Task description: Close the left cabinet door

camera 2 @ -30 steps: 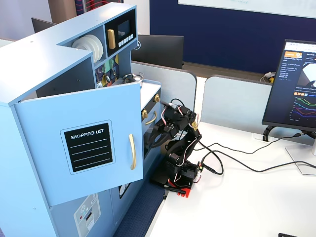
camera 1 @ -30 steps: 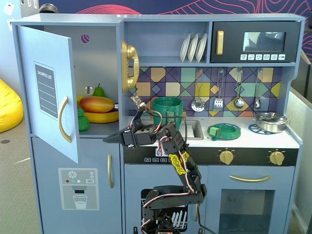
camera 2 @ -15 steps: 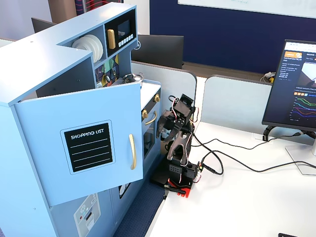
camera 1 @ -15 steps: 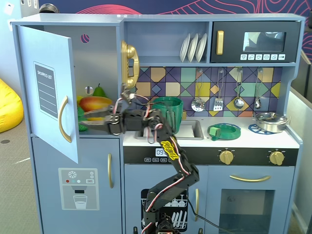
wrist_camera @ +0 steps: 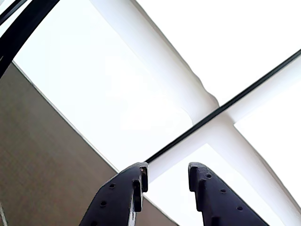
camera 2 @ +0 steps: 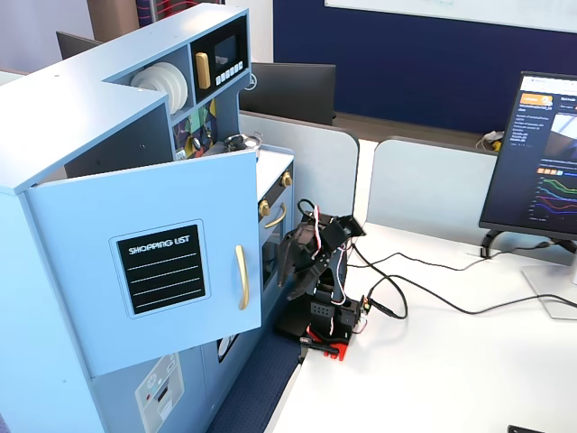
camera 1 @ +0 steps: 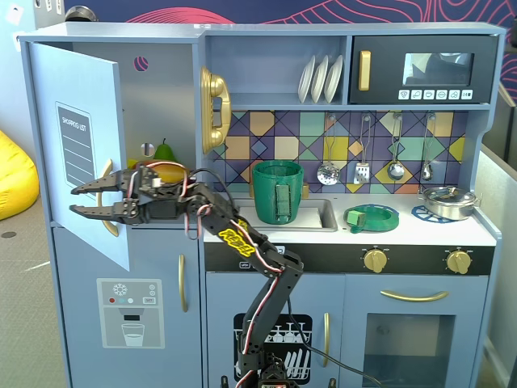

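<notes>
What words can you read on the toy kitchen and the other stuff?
"SHOPPING LIST": on the black chalkboard of the left cabinet door.
Lower door's dispenser picture: too small to read.
Microwave buttons: icons only.
Monitor: text blurred.
Yellow label on the arm: unreadable.

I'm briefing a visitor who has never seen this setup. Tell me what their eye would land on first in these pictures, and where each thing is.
First comes the left cabinet door, a big light-blue panel swung wide open at the play kitchen's upper left, with its black shopping-list chalkboard and gold handle. Next is the black robot arm reaching up from below in a fixed view, its open gripper right at that door's edge. The green pot in the sink stands out too.
</notes>
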Robot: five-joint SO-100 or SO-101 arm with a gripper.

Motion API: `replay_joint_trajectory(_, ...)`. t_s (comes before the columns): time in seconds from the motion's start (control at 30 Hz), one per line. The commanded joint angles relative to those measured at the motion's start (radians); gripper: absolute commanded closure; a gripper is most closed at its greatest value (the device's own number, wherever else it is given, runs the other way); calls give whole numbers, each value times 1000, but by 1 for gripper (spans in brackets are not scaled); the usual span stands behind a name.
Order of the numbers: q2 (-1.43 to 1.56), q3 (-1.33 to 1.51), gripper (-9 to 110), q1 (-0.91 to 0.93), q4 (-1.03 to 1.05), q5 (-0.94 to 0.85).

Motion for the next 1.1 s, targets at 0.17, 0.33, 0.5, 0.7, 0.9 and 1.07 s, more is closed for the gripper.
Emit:
replay_joint_trajectory(0.17,-5,-43,102,186,-17,40)
replay_joint_trajectory(0.33,37,-18,102,288,6,91)
replay_joint_trajectory(0.5,81,15,102,354,17,129)
replay_joint_trajectory(0.7,107,20,102,468,37,236)
replay_joint_trajectory(0.9,98,11,102,621,34,397)
replay_joint_trajectory(1.07,40,-51,102,755,8,591)
